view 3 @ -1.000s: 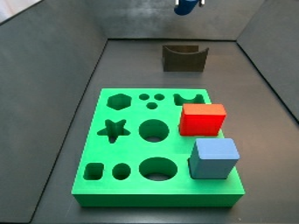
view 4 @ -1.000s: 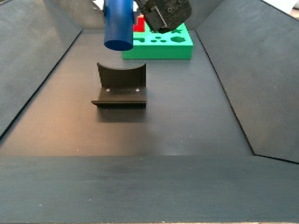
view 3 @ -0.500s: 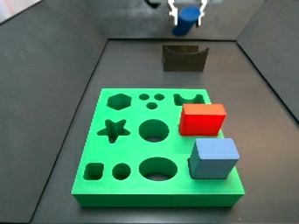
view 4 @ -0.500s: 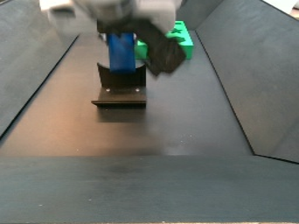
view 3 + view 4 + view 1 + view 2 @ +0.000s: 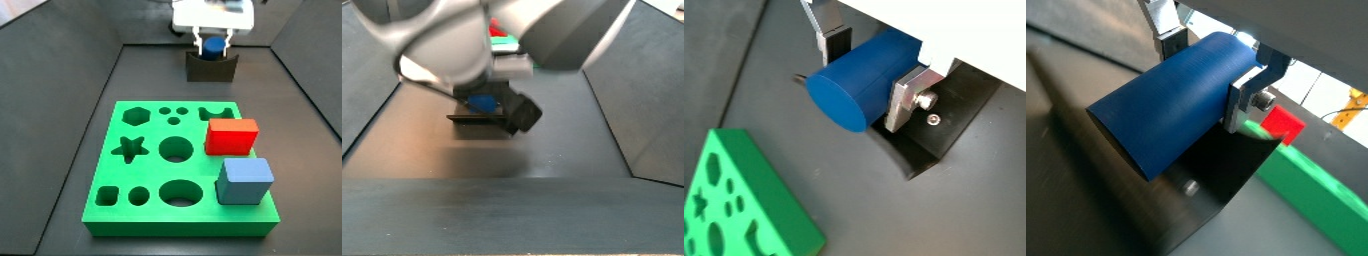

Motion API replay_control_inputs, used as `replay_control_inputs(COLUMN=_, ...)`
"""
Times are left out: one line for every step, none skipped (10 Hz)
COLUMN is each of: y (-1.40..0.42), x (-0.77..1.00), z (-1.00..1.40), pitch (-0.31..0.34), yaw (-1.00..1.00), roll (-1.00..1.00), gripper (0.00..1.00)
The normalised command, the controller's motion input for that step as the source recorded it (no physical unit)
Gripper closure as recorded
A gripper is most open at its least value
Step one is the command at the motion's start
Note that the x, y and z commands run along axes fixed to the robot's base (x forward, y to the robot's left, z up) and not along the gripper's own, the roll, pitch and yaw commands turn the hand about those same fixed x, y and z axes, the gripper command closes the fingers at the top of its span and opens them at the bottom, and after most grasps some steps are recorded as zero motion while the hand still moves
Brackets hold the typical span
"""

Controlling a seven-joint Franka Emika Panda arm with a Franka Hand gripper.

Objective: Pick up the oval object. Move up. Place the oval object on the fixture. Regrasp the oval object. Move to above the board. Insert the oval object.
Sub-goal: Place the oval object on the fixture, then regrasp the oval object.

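Red cube [image 5: 231,136] beside light blue cube [image 5: 246,181].

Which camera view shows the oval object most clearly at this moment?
A wrist view shows the oval object best, large and sharp, held between the gripper fingers over the fixture. The side views show only a small blue part above the fixture, partly hidden by the arm.

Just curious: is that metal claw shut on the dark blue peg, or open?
Shut: the gripper clamps the oval object between its silver fingers, above the fixture.
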Motion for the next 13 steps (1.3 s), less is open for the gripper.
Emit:
replay_control_inputs(y=0.07, x=0.10, z=-0.32, pitch=0.001, yaw=-0.17, roll=-0.10, gripper=1.00)
replay_control_inputs(y=0.09, x=0.08, z=-0.19, pitch=-0.027, yaw=-0.14, roll=-0.07, gripper=1.00)
replay_control_inputs(y=-0.50, x=0.00, z=-0.17, pitch=0.000, yaw=0.00, roll=0.00, gripper=1.00)
replay_control_inputs(y=0.00, x=0.00, z=0.00, pitch=0.000, yaw=0.00, roll=0.00, gripper=0.00)
replay_control_inputs(y=0.00, x=0.00, z=1.00, pitch=-0.028, yaw=0.00, roll=-0.06, gripper=0.00)
replay_control_inputs(y=0.00, x=-0.01, z=1.00, pitch=-0.023, yaw=0.00, roll=-0.05, gripper=0.00)
replay_control_inputs(y=0.00, x=-0.02, z=1.00, pitch=-0.020, yaw=0.01, roll=-0.05, gripper=0.00)
replay_control_inputs(y=0.00, x=-0.03, z=1.00, pitch=-0.020, yaw=0.03, roll=-0.02, gripper=0.00)
replay_control_inputs(y=0.00, x=-0.04, z=1.00, pitch=-0.018, yaw=0.03, roll=0.00, gripper=0.00)
replay_control_inputs(y=0.01, x=-0.04, z=0.85, pitch=-0.013, yaw=0.04, roll=0.00, gripper=0.00)
replay_control_inputs(y=0.00, x=-0.05, z=0.72, pitch=-0.006, yaw=0.04, roll=0.00, gripper=0.00)
replay_control_inputs(y=0.00, x=-0.03, z=0.40, pitch=0.010, yaw=0.04, roll=0.00, gripper=0.00)
replay_control_inputs(y=0.01, x=-0.03, z=0.27, pitch=0.020, yaw=0.04, roll=0.00, gripper=0.00)
